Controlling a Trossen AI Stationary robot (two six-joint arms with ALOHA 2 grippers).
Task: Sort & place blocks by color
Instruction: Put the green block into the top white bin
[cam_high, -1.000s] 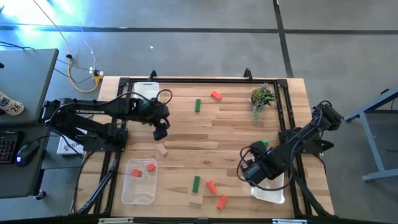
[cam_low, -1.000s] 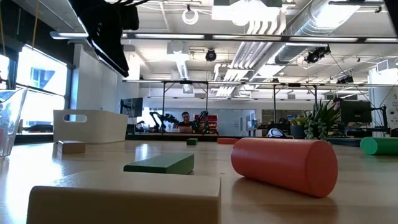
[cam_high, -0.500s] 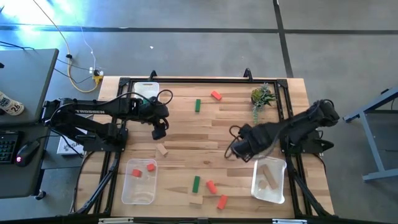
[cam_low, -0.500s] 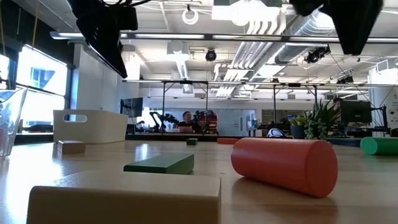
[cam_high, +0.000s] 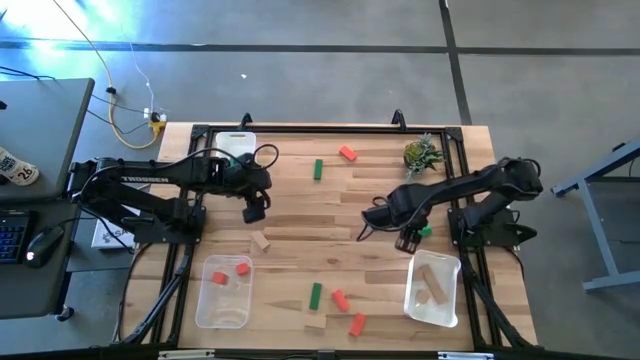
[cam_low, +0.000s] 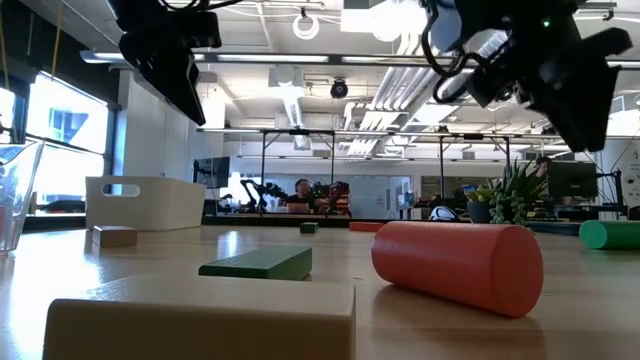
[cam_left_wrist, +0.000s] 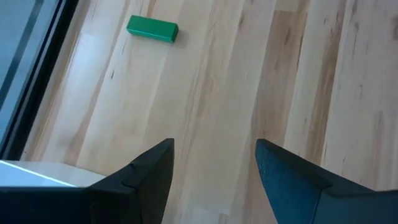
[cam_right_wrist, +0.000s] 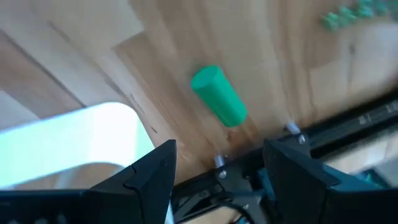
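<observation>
Sorting looks partly done: two red blocks (cam_high: 231, 273) lie in the near-left tray (cam_high: 223, 292) and tan ones (cam_high: 433, 280) in the right tray (cam_high: 432, 290), while green, red and tan blocks (cam_high: 333, 305) lie scattered on the table (cam_high: 300, 210). The left gripper (cam_high: 254, 212) and right gripper (cam_high: 408, 240) both hang open and empty, the right above a green cylinder (cam_right_wrist: 218, 97). The left arm seems to read "TROSSEN" (cam_high: 138, 179), though it's faint.

Left wrist view: open dark fingers above bare wooden planks, one green block ahead.

The left gripper (cam_left_wrist: 214, 180) holds its two dark, wedge-shaped fingers (cam_left_wrist: 146, 177) apart with nothing between them, only the pale, striped-grain wooden tabletop (cam_left_wrist: 249, 81). A small green rectangular wooden block (cam_left_wrist: 152, 28) lies flat on the planks, well apart from the fingers. A dark strip (cam_left_wrist: 28, 68) runs along the table's edge, and a pale white surface (cam_left_wrist: 43, 177) shows beside one finger.
</observation>
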